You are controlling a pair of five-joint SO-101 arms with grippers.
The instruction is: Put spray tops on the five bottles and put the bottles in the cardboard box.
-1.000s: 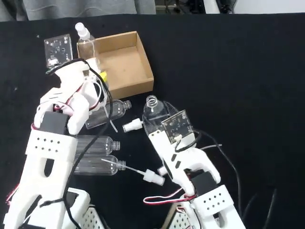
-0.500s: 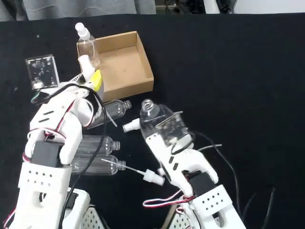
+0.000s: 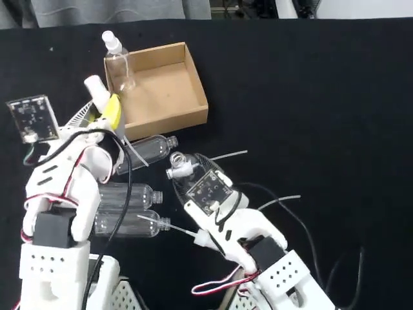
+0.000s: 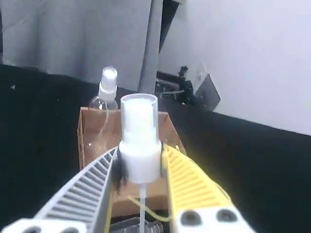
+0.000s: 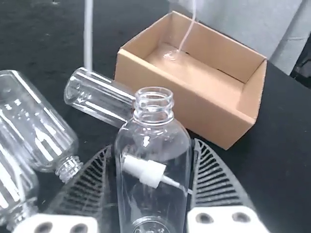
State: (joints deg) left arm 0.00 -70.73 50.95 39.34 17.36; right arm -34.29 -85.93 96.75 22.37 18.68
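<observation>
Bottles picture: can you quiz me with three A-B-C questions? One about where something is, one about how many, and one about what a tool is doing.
1. Where is the capped bottle?
A. lying outside
B. standing in the box
C. in a tool

2. How many bottles lie flat on the table?
A. one
B. three
C. five

3. What is the left tool doing?
A. shut on a spray top
B. open and empty
C. shut on a bottle

Answers:
1 B, it stands upright in the box's corner.
2 B, three clear ones lie side by side.
3 A, its fingers pinch the white top.
</observation>
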